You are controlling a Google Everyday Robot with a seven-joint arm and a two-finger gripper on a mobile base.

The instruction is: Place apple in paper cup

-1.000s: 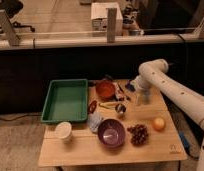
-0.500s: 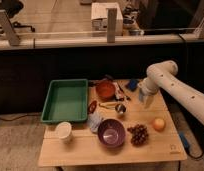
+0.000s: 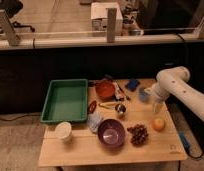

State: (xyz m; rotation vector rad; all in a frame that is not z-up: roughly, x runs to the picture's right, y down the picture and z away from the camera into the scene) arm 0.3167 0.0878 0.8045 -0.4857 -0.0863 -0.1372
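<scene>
Displacement of the gripper (image 3: 156, 107) is registered across the last second: it is carried away from the clutter at the middle of the counter (image 3: 145, 150) toward the right-hand side of the view, and is now held at the same height, pointing down, just above the apple (image 3: 159, 123). Contact with the apple is not seen; the fruit is left where it was on the counter, just beside the grape bunch (image 3: 139, 134). Whether the gripper is spread or closed cannot be told. The paper cup (image 3: 63, 131) is found unmoved and upright, well apart from the gripper, left of the purple bowl (image 3: 111, 133). The approach is judged nearly complete; a final descent and a grasp are required before any transfer to the paper cup is attempted.
</scene>
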